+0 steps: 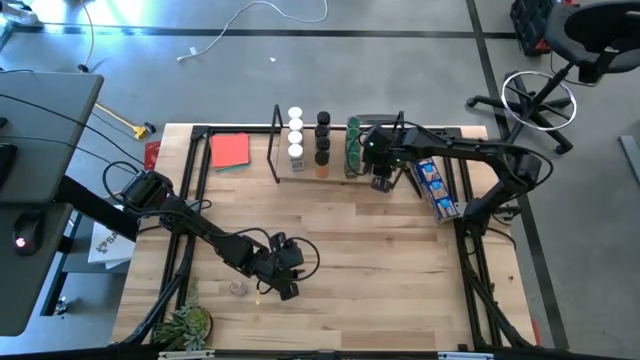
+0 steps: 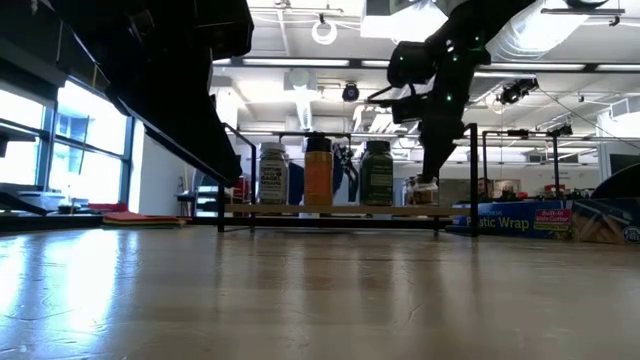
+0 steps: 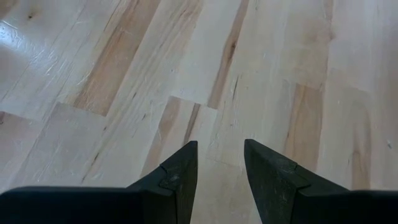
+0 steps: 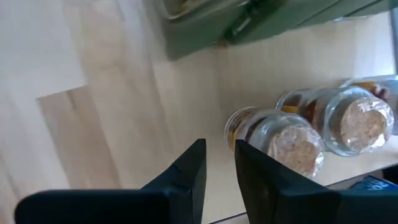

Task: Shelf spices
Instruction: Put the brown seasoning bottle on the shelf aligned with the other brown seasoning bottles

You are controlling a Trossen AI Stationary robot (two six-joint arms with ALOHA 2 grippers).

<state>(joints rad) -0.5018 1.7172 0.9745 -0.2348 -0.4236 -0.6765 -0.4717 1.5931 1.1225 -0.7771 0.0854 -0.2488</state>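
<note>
My right end effector (image 4: 217,165) hangs above the shelf (image 1: 340,172) at its right end, fingers nearly together with nothing between them, cork-topped jars (image 4: 292,140) just beside. I should withdraw straight up, brushing nothing. My left end effector (image 3: 221,168) waits over bare counter (image 1: 400,260), slightly parted, empty.

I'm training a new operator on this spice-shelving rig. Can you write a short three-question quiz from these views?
1. True or false: the left gripper holds a jar.
2. Which gripper is at the shelf? A) left B) right
3. What colour are the lids of the spice jars at the shelf's left end?

Key:
1. False; only bare table shows between its fingers.
2. B; the right gripper is beside the cork-stoppered jars.
3. White.
</note>
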